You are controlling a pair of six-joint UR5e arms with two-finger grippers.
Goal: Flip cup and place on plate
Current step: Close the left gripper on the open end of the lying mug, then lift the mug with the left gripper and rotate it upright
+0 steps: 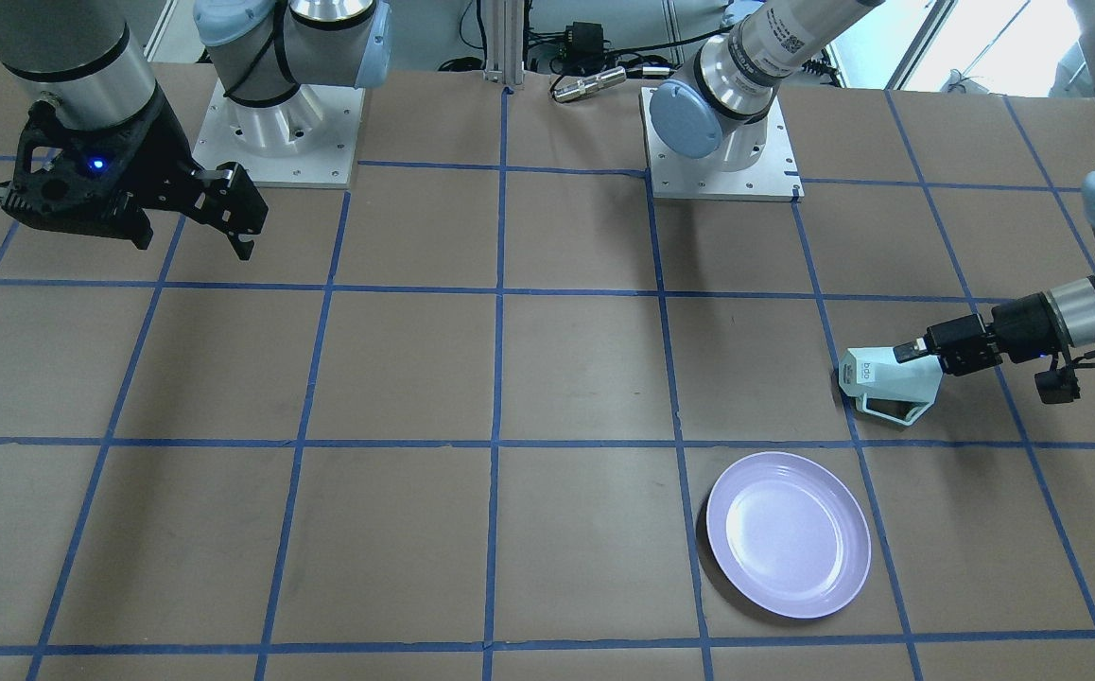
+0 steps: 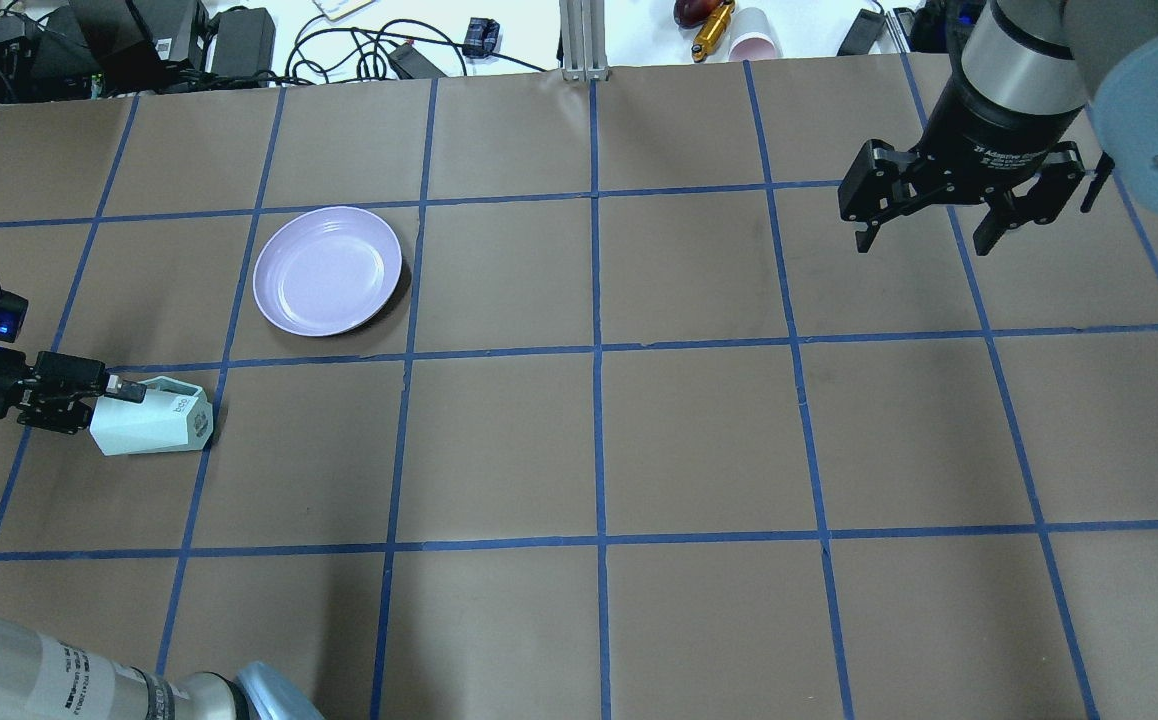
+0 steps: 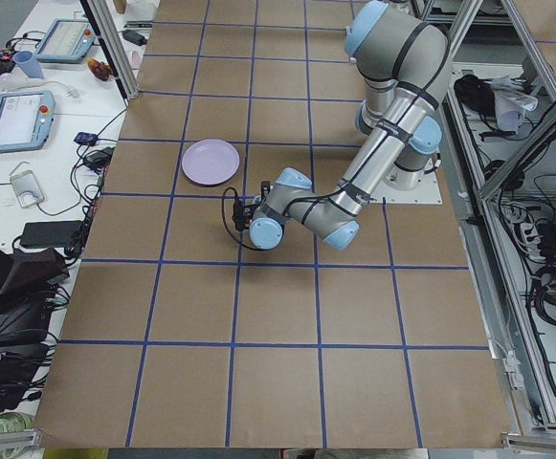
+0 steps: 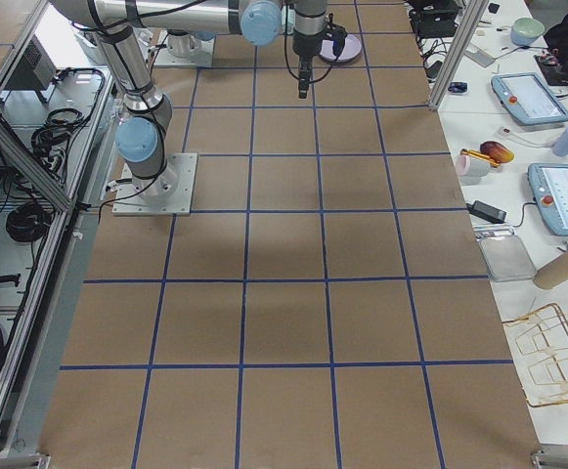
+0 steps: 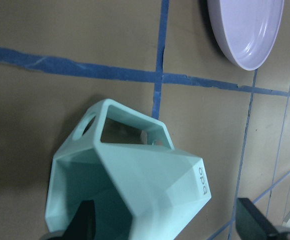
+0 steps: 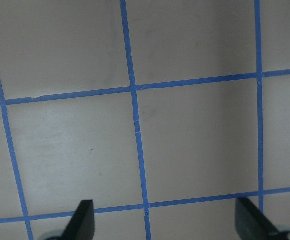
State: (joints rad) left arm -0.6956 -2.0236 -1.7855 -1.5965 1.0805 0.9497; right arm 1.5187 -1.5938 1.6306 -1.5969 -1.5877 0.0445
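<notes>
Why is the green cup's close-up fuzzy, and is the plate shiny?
Left wrist view: the cup sits very near the lens, so it looks slightly soft. Front-facing view: the plate shows a pale sheen and a shadow at its left.

Cup [image 5: 140, 180]: you can read small dark letters, roughly "bdo", on a facet by its base, the end farthest from the left gripper [image 5: 165, 205]. Arm labels are too small to read.

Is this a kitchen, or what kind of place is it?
Probably a robot lab, not a kitchen: a left arm and right arm bolted to a table gridded with blue tape, with control tablets alongside.
</notes>
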